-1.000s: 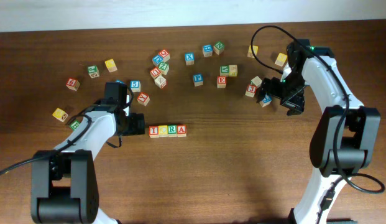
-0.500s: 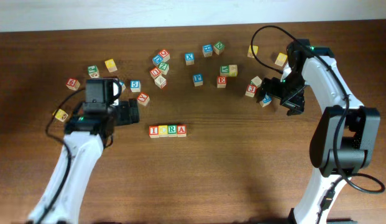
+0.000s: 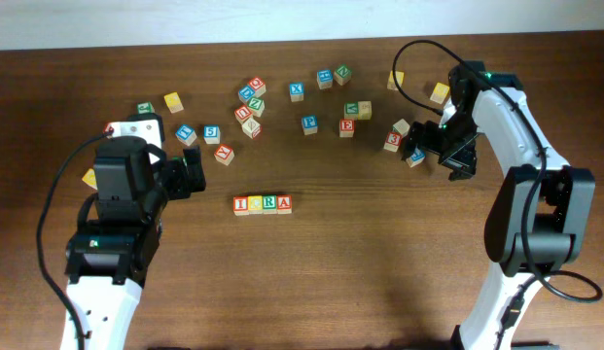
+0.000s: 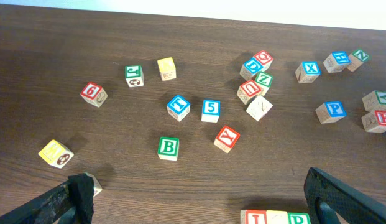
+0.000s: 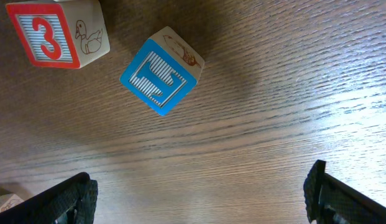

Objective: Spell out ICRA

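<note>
Matt dark-brown wooden table (image 3: 379, 282) with visible grain. On it, the ICRA row (image 3: 263, 203): pale raw-wood cubes with painted faces. Either side of the row, left arm (image 3: 117, 209) and right arm (image 3: 520, 122), smooth white and black plastic.

Cube faces read red 6 (image 4: 93, 93), green B (image 4: 168, 147), blue 5 (image 4: 210, 109), red Y (image 4: 226, 137) and blue P (image 4: 332, 111) from the left wrist, red 3 (image 5: 46, 36) upper left from the right — and I, R, A along the centre row (image 3: 262, 203) overhead.
</note>
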Robot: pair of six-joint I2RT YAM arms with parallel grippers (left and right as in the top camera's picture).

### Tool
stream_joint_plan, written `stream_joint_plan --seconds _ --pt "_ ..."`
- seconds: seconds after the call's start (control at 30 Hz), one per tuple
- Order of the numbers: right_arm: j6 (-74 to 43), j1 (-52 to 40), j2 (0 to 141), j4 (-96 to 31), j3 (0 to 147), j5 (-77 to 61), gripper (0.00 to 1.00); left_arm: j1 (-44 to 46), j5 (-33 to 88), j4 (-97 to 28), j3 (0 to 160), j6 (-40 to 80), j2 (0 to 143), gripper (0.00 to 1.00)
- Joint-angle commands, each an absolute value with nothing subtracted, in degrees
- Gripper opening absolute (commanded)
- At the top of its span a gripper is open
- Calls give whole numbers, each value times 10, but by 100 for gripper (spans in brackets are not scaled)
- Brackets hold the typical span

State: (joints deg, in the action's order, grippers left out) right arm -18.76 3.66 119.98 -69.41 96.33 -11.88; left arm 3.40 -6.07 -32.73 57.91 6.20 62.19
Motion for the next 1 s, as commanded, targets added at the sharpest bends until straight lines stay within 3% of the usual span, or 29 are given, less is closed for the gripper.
stream_joint_plan --seconds 0.0,0.4,0.97 --pt "-182 38 1190 -694 970 -114 98 32 -65 -326 582 61 618 99" --pt "-182 38 1190 -694 970 -114 98 32 -65 -326 538 61 595 99" --pt "-182 38 1190 -694 970 -114 98 32 -65 -326 358 61 391 99"
